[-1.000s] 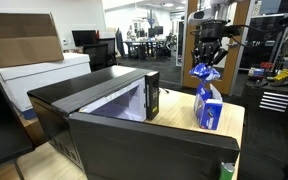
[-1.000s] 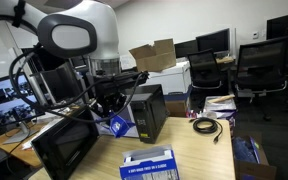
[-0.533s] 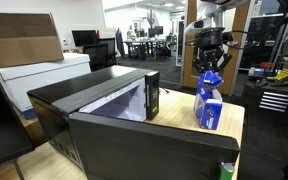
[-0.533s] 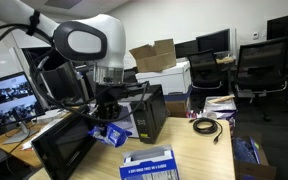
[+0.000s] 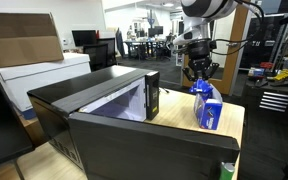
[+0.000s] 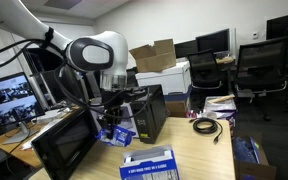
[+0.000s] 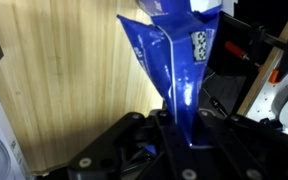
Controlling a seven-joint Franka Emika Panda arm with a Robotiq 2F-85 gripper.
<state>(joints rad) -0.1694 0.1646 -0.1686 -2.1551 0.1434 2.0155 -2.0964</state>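
My gripper (image 7: 181,122) is shut on the pinched top of a blue bag (image 7: 169,45) with white print. In both exterior views the bag (image 5: 209,108) (image 6: 115,130) hangs below the gripper (image 5: 200,78) (image 6: 111,115), its bottom well above the wooden table (image 5: 234,125). It is right beside a black microwave (image 5: 94,100) whose door (image 6: 66,148) hangs open. The bag's lower end is visible in the wrist view.
A blue and white box (image 6: 149,163) lies at the table's front and a coiled black cable (image 6: 206,125) further along it. A white storage box (image 5: 44,75) and cardboard boxes (image 6: 154,54) stand behind the microwave. Office chairs (image 6: 259,65) and monitors fill the back.
The arm has come down with the bag still pinched. The bag's top now leans toward the microwave.
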